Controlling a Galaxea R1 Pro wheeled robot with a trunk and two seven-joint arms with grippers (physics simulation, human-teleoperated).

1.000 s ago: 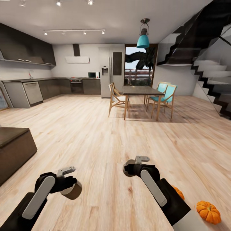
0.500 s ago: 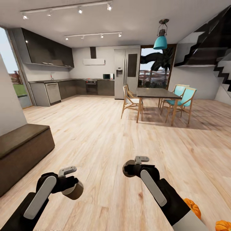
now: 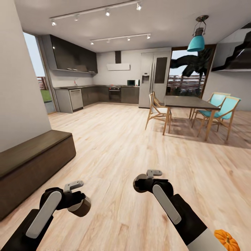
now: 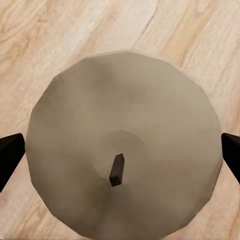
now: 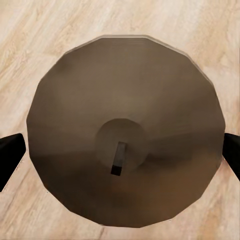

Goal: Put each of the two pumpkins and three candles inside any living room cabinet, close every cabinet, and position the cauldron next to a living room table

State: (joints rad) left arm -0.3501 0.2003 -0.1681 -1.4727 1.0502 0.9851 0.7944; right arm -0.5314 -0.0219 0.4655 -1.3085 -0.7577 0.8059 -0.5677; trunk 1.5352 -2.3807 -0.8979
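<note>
- Holding one candle (image 4: 122,145) in my left hand (image 3: 77,204), another candle (image 5: 122,132) gripped in my right hand (image 3: 141,184); wicks face the wrist cameras.
- Cabinet (image 3: 31,164) long axis recedes along left wall; pumpkin (image 3: 226,240) on floor.

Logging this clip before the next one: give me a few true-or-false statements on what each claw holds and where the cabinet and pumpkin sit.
1. Each claw is shut on a candle. True: left claw holds a candle, right claw another candle.
2. The cabinet stands at the robot's right. False: the cabinet is at its left.
3. A pumpkin sits on the dining table. False: the pumpkin lies on the floor.
4. The cabinet's front shows closed. True.
</note>
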